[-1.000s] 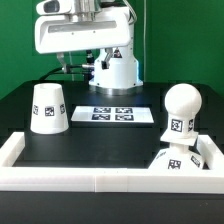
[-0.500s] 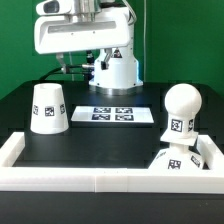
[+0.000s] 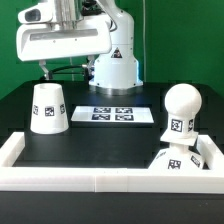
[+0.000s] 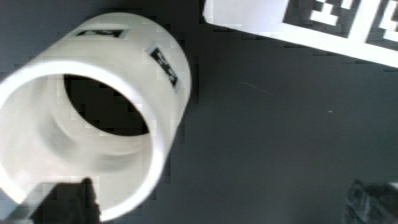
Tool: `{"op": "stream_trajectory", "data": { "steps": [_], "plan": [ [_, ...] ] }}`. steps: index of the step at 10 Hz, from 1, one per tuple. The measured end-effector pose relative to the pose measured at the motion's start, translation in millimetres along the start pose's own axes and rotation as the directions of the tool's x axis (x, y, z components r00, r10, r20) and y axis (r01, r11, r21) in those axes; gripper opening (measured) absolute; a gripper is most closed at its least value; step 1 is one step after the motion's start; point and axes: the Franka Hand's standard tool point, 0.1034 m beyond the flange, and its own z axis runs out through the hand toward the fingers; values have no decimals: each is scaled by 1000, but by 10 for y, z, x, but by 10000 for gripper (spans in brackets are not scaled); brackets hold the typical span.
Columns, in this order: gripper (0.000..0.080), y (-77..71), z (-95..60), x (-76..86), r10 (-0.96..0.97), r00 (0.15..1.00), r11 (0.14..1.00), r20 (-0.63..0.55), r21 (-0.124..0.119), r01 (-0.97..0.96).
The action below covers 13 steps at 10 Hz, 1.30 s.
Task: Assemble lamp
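Outside, in the exterior view, the gripper (image 3: 48,72) hangs at upper left just above the shade (image 3: 48,107), which stands at left of the frame (narrow end up). The marker board (image 3: 119,113) lies at centre, the bulb (image 3: 180,110) at right.

Wrist view: the shade (image 4: 107,115) fills the left of the frame, 1 dark fingertip (image 4: 54,200) beside its rim, jaws spread apart, gripping nothing.

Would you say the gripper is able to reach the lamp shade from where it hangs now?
Probably yes. The gripper hangs open just above the shade, which stands alone on the table. In the wrist view one finger sits by its open rim, nothing between.
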Motion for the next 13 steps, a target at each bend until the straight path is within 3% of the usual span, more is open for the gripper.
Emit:
{"op": "stream_trajectory", "data": {
  "steps": [3,6,9,11,12,13],
  "plan": [
    [698,28,117,-42,-27,999,1000,22,7,27],
    [698,51,243,-77,-31,999,1000,35,-3,31],
    [698,53,291,-106,-34,998,999,46,-1,34],
    [442,34,328,-125,-37,998,999,54,0,37],
    [442,35,328,-126,-37,998,999,54,0,37],
    [259,35,328,-126,-37,998,999,54,0,37]
  ]
}}
